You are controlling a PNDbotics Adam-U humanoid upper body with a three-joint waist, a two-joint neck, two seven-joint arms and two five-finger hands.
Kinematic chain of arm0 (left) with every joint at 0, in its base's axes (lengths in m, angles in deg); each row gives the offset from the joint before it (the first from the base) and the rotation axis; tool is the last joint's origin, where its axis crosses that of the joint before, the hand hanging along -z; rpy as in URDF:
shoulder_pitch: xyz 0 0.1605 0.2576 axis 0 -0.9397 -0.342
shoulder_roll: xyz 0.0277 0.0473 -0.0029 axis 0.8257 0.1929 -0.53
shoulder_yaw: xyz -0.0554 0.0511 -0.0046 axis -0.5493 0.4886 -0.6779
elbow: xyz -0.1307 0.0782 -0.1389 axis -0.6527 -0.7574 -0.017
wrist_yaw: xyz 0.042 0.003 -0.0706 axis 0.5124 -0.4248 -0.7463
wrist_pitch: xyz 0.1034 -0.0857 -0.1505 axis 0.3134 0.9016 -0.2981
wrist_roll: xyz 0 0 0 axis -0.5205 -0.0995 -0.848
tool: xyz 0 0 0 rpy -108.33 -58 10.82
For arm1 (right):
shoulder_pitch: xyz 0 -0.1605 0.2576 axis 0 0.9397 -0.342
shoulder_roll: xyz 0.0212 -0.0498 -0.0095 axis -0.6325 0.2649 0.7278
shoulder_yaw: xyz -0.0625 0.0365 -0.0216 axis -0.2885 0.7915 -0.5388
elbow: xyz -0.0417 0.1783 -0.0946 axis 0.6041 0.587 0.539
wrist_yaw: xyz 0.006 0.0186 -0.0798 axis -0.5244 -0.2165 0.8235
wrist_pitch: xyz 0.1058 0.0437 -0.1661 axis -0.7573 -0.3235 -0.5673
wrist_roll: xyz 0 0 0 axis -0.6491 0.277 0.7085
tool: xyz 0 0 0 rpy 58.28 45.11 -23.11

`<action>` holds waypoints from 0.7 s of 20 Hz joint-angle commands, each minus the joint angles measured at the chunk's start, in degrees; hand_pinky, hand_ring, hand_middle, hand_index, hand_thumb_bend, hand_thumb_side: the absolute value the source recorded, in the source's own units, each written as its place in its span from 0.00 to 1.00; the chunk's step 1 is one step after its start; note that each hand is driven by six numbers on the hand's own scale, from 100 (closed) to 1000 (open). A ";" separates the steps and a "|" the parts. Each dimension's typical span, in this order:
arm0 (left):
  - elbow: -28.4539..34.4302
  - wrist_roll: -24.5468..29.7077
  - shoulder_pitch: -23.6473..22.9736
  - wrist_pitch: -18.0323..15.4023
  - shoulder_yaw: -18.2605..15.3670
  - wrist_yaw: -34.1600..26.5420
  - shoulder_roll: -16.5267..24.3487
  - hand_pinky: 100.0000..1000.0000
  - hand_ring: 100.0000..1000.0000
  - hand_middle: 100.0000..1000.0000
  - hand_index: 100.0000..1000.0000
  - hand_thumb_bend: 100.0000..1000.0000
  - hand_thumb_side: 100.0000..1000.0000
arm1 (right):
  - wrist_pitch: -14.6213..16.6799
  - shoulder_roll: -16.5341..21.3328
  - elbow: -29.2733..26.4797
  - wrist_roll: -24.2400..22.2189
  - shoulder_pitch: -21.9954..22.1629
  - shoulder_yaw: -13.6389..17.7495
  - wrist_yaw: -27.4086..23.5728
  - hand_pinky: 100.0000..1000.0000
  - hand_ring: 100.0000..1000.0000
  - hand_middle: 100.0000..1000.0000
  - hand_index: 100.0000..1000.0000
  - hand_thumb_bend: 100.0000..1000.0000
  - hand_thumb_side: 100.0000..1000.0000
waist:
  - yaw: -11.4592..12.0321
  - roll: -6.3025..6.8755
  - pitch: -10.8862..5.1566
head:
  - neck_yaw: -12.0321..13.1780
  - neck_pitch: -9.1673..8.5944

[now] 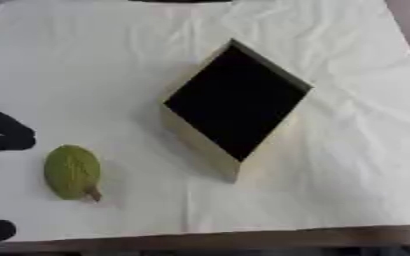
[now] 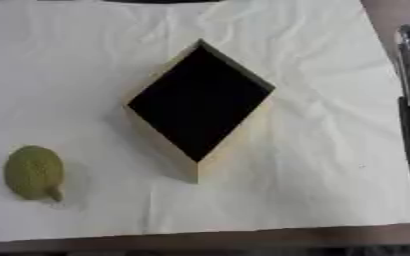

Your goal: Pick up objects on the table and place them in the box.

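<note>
- The box (image 1: 236,102) stands near the middle of the worktop (image 1: 86,60), turned so one corner points toward the robot; its inside reads as plain black, and nothing can be made out in it.
- One object is left out in the open — a green, pear-like fruit (image 1: 72,172) with a short brownish stem, lying on the white cloth toward the near left, well apart from the box.
- The left hand (image 1: 3,134) shows only as a dark shape at the left edge of the left eye view, just above and to the left of the fruit and not touching it; whether its fingers are spread or curled cannot be told. A second dark bit sits at the lower left corner, too little of it to name.
- At the right edge of the right eye view runs a dark upright form, perhaps the right arm; no right hand can be made out.
- Judged from this, the job is not finished — the fruit has yet to be picked up and put in the box, and the left hand is the nearer one for it.
</note>
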 commanded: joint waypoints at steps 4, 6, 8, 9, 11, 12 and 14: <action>0.52 4.52 2.34 6.30 -0.17 1.07 -0.86 0.64 0.70 0.71 0.88 0.59 0.45 | 0.06 1.63 -0.91 -0.03 -0.81 0.16 -0.38 0.80 0.62 0.59 0.79 0.26 0.52 | -0.19 -0.22 0.05 | -0.22 -1.32; 0.52 5.78 3.03 7.74 0.08 1.26 -1.57 0.64 0.70 0.71 0.87 0.59 0.45 | 0.02 1.54 -0.91 0.00 -0.89 0.15 -0.36 0.80 0.62 0.59 0.79 0.26 0.52 | -0.26 -0.32 0.45 | -0.16 -1.55; 0.52 7.12 3.51 8.90 0.33 1.29 -2.11 0.64 0.71 0.72 0.87 0.61 0.46 | -0.01 1.50 -0.91 0.05 -0.94 0.14 -0.34 0.80 0.62 0.59 0.79 0.26 0.52 | -0.33 -0.43 0.77 | -0.10 -1.75; 0.52 7.90 3.69 9.38 0.44 1.30 -2.35 0.64 0.71 0.72 0.87 0.62 0.46 | -0.03 1.49 -0.91 0.07 -0.96 0.14 -0.34 0.80 0.62 0.59 0.79 0.26 0.52 | -0.37 -0.49 0.91 | -0.07 -1.83; 0.52 9.61 3.87 10.27 0.59 1.12 -2.79 0.64 0.72 0.73 0.88 0.63 0.46 | -0.04 1.50 -0.91 0.13 -0.98 0.16 -0.33 0.80 0.62 0.59 0.79 0.26 0.52 | -0.43 -0.64 1.15 | 0.02 -1.96; 0.52 10.68 3.82 11.00 0.62 0.93 -3.01 0.65 0.72 0.73 0.88 0.63 0.46 | -0.05 1.49 -0.91 0.16 -1.01 0.17 -0.34 0.80 0.62 0.59 0.79 0.26 0.52 | -0.46 -0.71 1.26 | 0.08 -2.05; 0.52 12.85 3.80 12.37 0.67 0.38 -3.48 0.64 0.72 0.73 0.88 0.64 0.45 | -0.06 1.43 -0.91 0.17 -1.05 0.16 -0.36 0.80 0.62 0.59 0.79 0.26 0.52 | -0.50 -0.83 1.44 | 0.16 -2.19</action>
